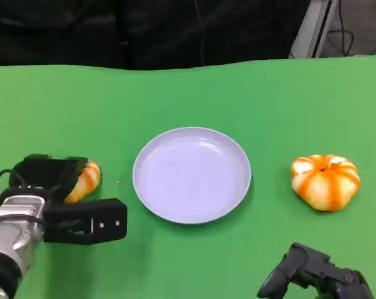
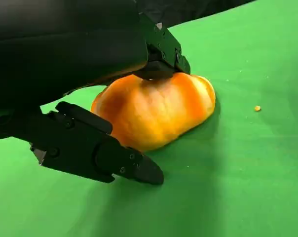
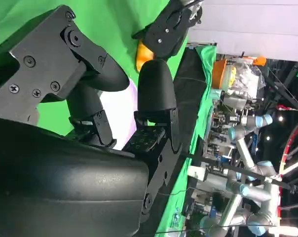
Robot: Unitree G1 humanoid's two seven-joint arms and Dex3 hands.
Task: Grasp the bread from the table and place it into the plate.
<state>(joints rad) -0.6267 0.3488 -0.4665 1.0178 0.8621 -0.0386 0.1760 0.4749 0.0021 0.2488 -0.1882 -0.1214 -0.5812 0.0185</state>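
A small orange-striped bread lies on the green table at the left. My left hand is over it: its fingers touch the top of the bread, while the thumb stretches along the near side, apart from it. The bread still sits on the cloth. The pale lilac plate stands in the middle with nothing on it. A second, round striped bread lies to the right of the plate. My right hand hovers low at the near right, holding nothing, its fingers close together.
The green table runs back to a dark backdrop. A small crumb lies on the cloth near the left bread. Lab equipment and other robot arms stand beyond the table's far side.
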